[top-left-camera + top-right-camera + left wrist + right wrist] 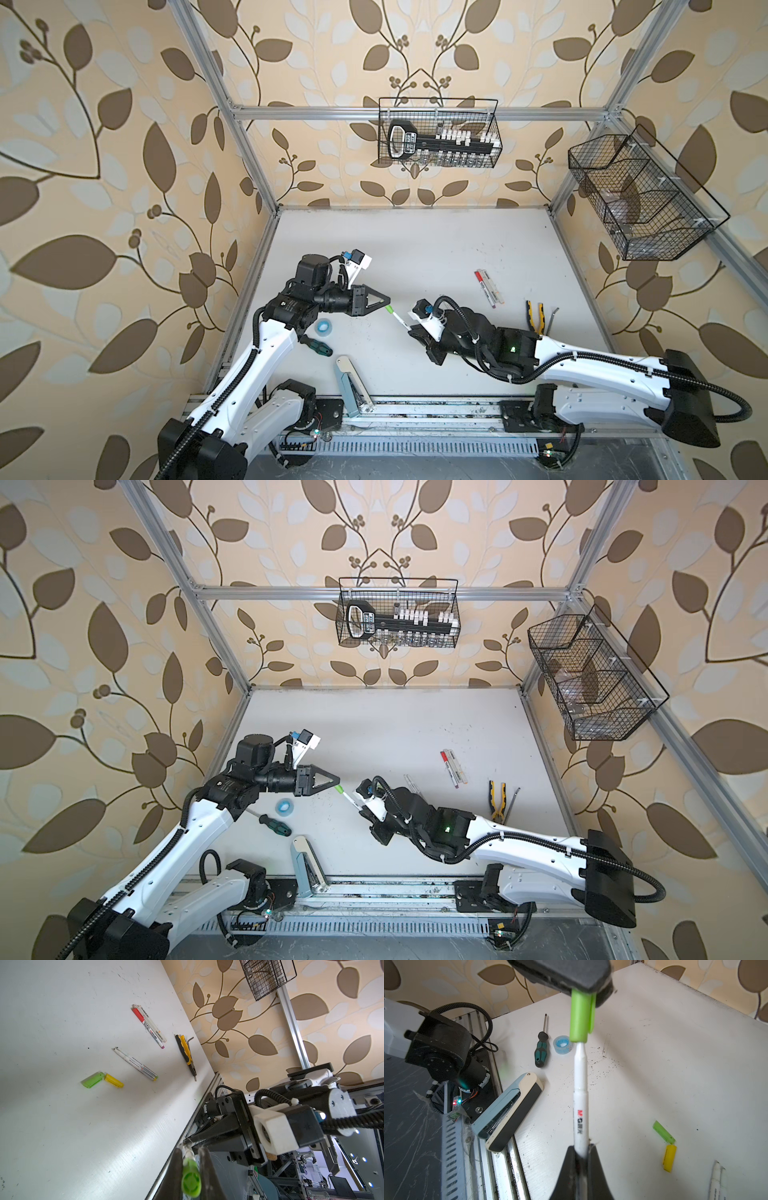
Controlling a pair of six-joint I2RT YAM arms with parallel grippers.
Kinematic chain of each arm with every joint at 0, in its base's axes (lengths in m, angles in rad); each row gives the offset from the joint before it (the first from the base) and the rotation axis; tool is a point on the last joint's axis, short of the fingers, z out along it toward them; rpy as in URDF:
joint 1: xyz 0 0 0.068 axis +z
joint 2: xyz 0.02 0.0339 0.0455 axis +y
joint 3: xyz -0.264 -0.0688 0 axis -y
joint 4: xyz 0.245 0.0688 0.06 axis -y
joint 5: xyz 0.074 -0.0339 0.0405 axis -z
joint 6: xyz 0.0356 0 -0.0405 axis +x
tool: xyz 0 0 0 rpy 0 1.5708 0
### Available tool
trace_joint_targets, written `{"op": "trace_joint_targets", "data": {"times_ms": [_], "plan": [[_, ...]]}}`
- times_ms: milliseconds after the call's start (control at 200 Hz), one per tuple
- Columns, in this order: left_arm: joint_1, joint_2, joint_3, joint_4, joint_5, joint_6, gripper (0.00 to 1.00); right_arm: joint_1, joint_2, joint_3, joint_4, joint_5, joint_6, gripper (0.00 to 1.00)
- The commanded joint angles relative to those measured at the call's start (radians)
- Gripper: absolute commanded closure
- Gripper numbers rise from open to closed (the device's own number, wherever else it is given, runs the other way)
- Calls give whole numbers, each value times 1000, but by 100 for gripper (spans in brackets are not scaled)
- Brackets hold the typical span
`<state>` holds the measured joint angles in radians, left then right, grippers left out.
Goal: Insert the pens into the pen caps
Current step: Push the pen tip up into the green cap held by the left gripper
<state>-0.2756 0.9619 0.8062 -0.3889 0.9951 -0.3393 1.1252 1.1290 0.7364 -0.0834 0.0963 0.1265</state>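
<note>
Five slim white marker pens [580, 1095] [134, 1064] [136, 1062] [148, 1028] [150, 1023]; three stubby plastic caps, two green [579, 1016] [92, 1080] and one yellow [113, 1083]; two black wire baskets [384, 120] [598, 174]

A white, scuffed surface [415, 249] is seen. On its left, a screwdriver [318, 345] and a roll of tape [323, 326] are placed, with a stapler [349, 380] at the front edge. A green cap [92, 1080] and a yellow cap [113, 1083] are laid end to end near two uncapped pens [135, 1063]. Capped pens [489, 287] are found further back, and pliers [535, 316] with a hex key [552, 320] at the right.

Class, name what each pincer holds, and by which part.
Left pincer: the green cap, by its closed end. Right pincer: the white pen, by its barrel, behind the print.
</note>
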Motion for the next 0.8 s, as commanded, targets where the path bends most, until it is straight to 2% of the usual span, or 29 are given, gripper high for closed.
{"op": "trace_joint_targets", "data": {"times_ms": [0,220,730,800], "plan": [[-10,5,34,3,21,36,100,-7,6,48,17,6,-30,96],[-13,1,33,10,15,33,100,-8,36,77,39,-11,-38,96],[-20,8,37,-6,-7,39,100,-7,123,193,85,35,-49,97],[-20,8,38,-8,-15,41,84,-5,131,203,83,19,-50,97]]}}
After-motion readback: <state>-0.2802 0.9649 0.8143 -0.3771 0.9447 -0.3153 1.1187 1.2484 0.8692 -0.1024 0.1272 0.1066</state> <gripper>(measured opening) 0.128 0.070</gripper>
